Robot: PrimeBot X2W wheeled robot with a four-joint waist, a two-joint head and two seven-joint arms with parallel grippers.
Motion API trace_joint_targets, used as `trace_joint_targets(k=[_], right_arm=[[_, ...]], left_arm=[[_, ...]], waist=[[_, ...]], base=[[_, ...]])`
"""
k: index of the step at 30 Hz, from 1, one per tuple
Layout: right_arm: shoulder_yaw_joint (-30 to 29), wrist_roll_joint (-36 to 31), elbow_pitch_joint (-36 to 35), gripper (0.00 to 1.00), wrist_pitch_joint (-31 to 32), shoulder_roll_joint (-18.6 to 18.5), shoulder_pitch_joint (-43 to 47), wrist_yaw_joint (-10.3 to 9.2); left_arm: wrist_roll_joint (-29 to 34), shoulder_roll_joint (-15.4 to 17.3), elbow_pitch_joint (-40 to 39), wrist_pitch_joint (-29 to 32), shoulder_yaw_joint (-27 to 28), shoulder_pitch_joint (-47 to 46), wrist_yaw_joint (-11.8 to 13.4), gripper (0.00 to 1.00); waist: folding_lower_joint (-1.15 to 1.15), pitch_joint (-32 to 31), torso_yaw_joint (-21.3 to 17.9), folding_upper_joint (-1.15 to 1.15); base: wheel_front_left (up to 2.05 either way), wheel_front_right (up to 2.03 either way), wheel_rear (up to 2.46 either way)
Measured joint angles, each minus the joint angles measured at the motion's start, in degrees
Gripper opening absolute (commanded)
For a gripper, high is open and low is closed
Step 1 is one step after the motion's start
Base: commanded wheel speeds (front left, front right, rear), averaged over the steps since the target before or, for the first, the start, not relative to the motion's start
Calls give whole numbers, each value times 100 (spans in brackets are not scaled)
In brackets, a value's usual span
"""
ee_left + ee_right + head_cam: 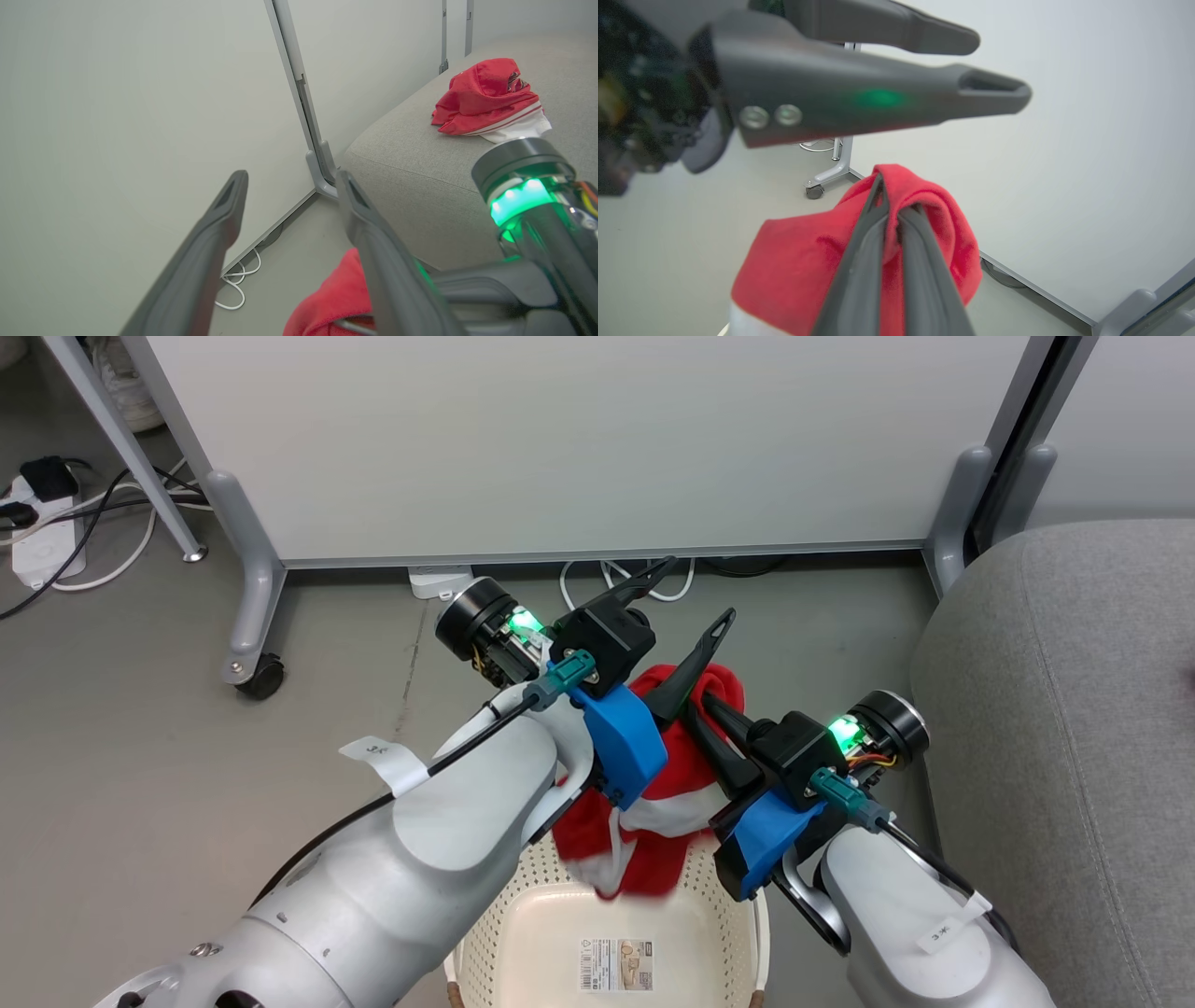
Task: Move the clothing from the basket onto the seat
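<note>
1. While the right gripper point(702, 702) is clamped on a red garment point(672, 784), its 2 dark fingers pressed together with a fold of cloth pinched between them, the left gripper point(697, 590) stands wide apart and holds nothing.
2. Held garment, right wrist view point(808, 261): soft red fabric with a slightly napped surface and a broad white band lower down. It bunches over the tips of the right gripper point(896, 205) and falls away in loose folds.
3. Position: the garment hangs over the basket point(485, 943), its lowest end dangling above the far side of the base. I cannot tell whether it touches the wall.
4. Basket: cream-white, perforated wall, barcode sticker point(616, 963) flat on the base.
5. Left gripper, left wrist view point(292, 179): floor point(303, 261) and partition panel point(140, 93) show through the gap between the fingers. The red cloth point(331, 298) sits just beside the finger nearer the seat; contact is not clear.
6. 2nd garment point(486, 98): crumpled red heap with white trim, thin red stripes and a dark printed patch near its top. It lies on the seat point(411, 154), back from the rounded front corner.
7. Seat, head view point(1074, 709): grey woven upholstery, rounded edge, 1 seam line, to the robot's right of the basket.
</note>
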Motion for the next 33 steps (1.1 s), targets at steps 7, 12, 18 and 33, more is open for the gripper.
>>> trace_joint_targets(k=[7,12,18,33], right_arm=[[-53,90,-71,0,0,1,5,0],[-278,231,-213,0,0,4,5,0],[-705,207,-356,0,0,5,8,0],[-1627,105,-1031,0,1,-47,169,-1]], left_arm=[[38,32,-101,0,41,3,45,100],[76,87,-194,0,98,3,85,100],[110,155,-294,-1,137,-2,101,100],[265,227,-527,-1,92,-43,94,100]], waist=[[0,61,-27,0],[0,201,-105,0],[0,383,-309,0],[0,917,-1151,0]], base=[[0,0,0],[0,0,0],[0,0,0],[0,0,0]])
